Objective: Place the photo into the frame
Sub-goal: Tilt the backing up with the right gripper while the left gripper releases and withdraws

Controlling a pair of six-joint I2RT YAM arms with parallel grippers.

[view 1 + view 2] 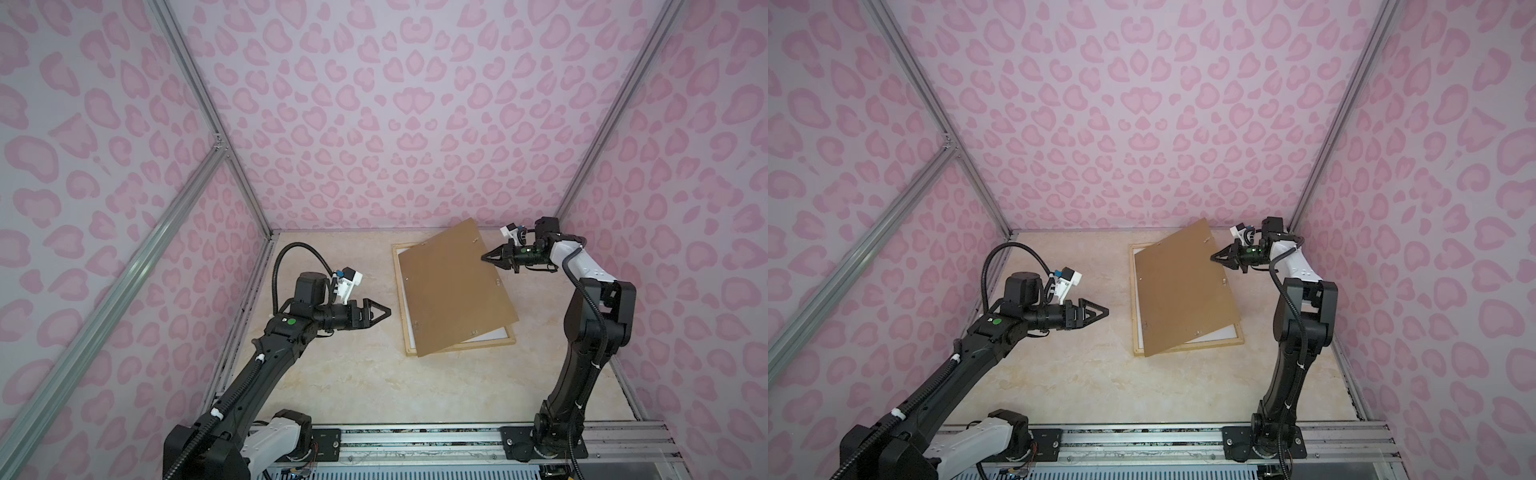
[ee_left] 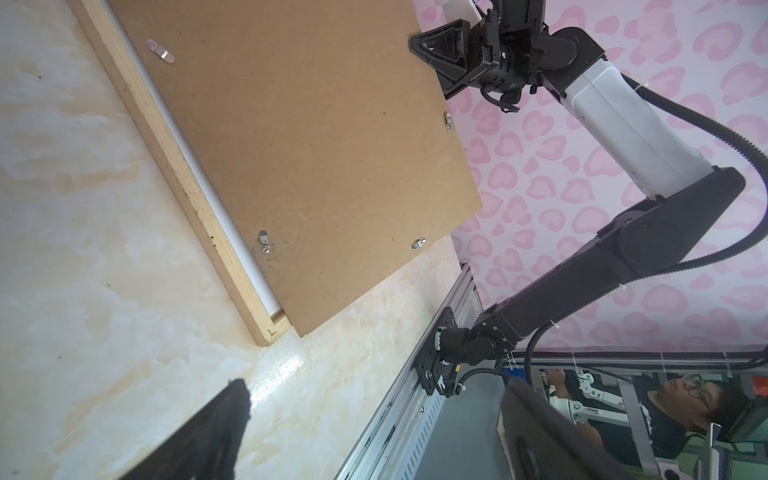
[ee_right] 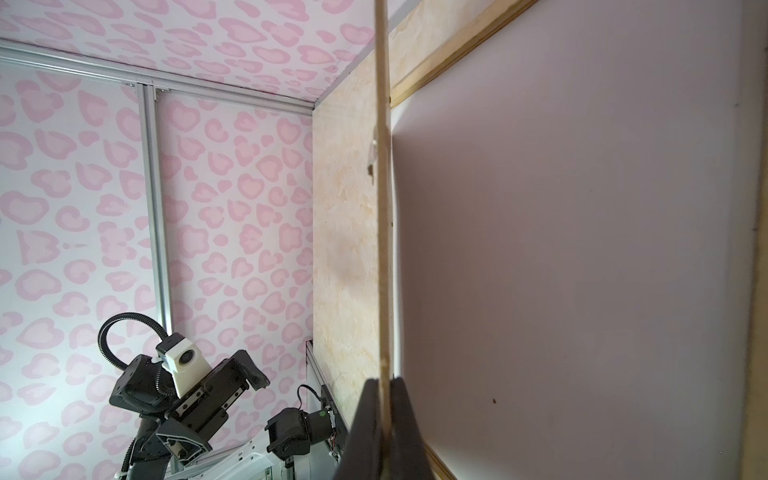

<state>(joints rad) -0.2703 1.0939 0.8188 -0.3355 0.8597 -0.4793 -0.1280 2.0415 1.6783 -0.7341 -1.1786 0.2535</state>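
Right up front, the metal rail point(image 1: 415, 440) runs across the near edge of the marbled table point(image 1: 353, 382), and both arm bases are bolted to it. On the left, the left arm reaches in low and level. The left gripper point(image 1: 386, 311) hovers over bare tabletop, pointing right at the frame but well apart from it. The left wrist view settles the grip: jaws released, fingers point(image 2: 224, 419) spread wide, nothing between them.

Right of centre and toward the far side is the frame point(image 2: 177, 166), pale wood strips lying flat on the table. A plain white sheet point(image 3: 582, 249) fills it; whether its hidden face carries a print, I cannot tell. Skewed across the frame sits the brown backing board point(image 1: 453, 291). Its near left corner is down over the frame's near left corner and its right side is lifted clear, so the sheet shows beneath it. Small metal tabs point(image 2: 160, 50) dot the board's upper face.

Further right, the right gripper point(image 1: 486, 257) is clenched on the board's right edge, toward the far end. The right wrist view shows its pads point(image 3: 405, 415) pinching that thin edge from both sides. The right arm rises tall from the rail's right end, elbow bent, forearm reaching left. Pink spotted walls point(image 1: 374, 104) close in the scene.
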